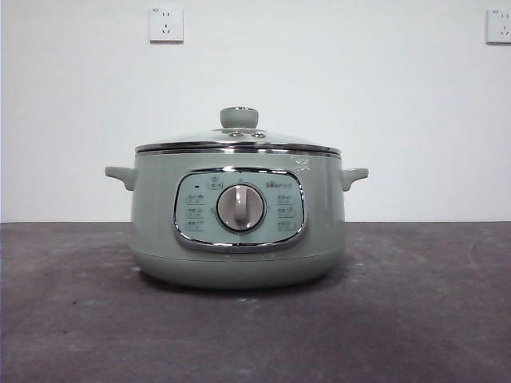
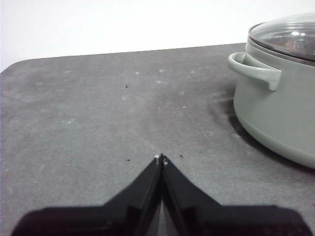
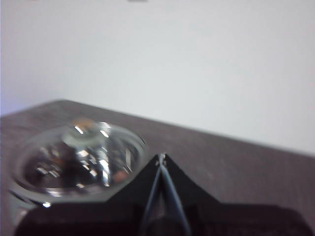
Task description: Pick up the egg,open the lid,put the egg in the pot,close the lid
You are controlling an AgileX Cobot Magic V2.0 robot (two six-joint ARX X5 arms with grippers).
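The pale green pot (image 1: 239, 239) stands in the middle of the table with the glass lid (image 1: 239, 142) resting on it, knob (image 1: 239, 117) upright. The egg is out of sight in every view. My left gripper (image 2: 161, 158) is shut and holds nothing; it hovers low over bare table, beside the pot (image 2: 280, 113) and its side handle (image 2: 256, 71). My right gripper (image 3: 161, 157) is also shut and holds nothing. It hangs above and beside the lid (image 3: 78, 157), whose picture is blurred. Neither arm shows in the front view.
The dark grey table (image 1: 80, 319) runs back to a white wall with two sockets (image 1: 166, 24) (image 1: 499, 25). In the left wrist view the table's rounded far corner (image 2: 15, 66) shows.
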